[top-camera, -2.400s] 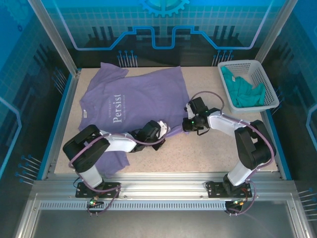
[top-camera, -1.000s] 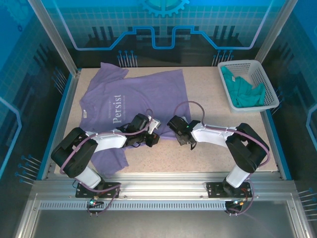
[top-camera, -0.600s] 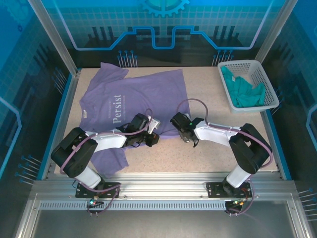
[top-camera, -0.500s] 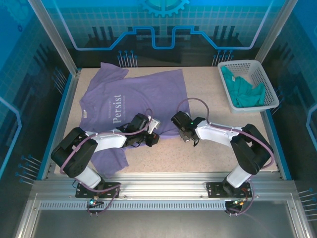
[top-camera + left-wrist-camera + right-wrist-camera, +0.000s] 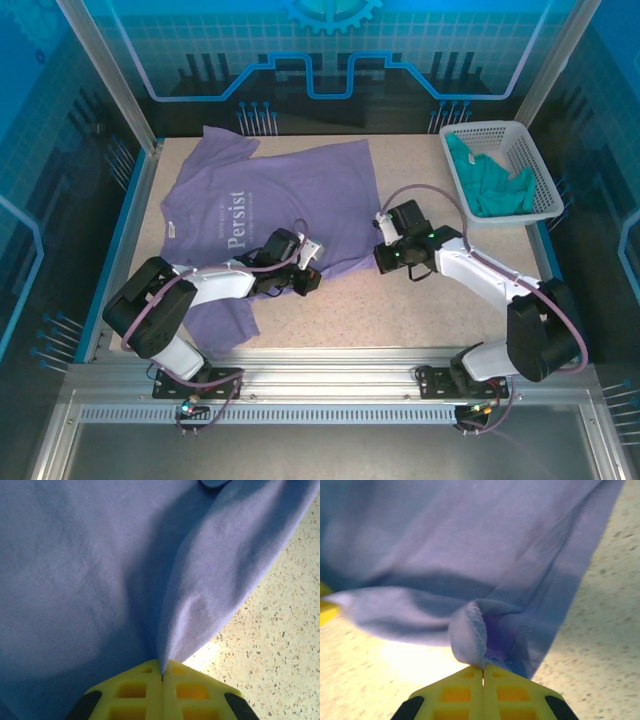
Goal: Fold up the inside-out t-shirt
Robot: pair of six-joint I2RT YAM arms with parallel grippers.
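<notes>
- Left gripper (image 5: 162,664): yellow fingers pressed together on a thin pinch of the t-shirt (image 5: 290,195), with the cloth tenting up from the tips.
- Right gripper (image 5: 483,669): likewise clamped shut on the shirt, holding a rolled corner of the hem (stitching faces outward).
- The two holds sit near each other along the shirt's near edge.
- The shirt lies spread on the worktop (image 5: 430,310), left of centre, collar to the left and hem to the right; its near part passes under the left arm.
- Handling, as judged: light, limp and not fragile. It drapes and wrinkles and keeps no shape.
- Recommended purchase: the doubled hem or seams, since a single-layer pinch may slip.
</notes>
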